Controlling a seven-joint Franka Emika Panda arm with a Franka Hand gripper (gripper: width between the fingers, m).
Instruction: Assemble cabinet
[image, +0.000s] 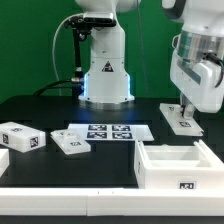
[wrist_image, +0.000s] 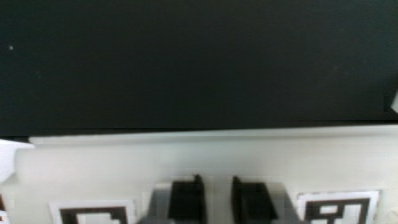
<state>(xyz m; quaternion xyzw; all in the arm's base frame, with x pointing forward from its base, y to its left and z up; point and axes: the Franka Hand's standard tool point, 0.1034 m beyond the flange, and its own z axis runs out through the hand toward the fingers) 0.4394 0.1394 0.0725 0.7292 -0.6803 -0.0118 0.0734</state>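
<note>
Gripper (image: 184, 108) low over a loose white panel (image: 183, 123).
I see its fingers (wrist_image: 187, 198) narrowly apart above it; whether they hold it I cannot tell. The cabinet (image: 165, 176) stands near.

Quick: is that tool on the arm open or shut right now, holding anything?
Tool: fingers close together over a white panel; whether it grips it cannot be told.
</note>
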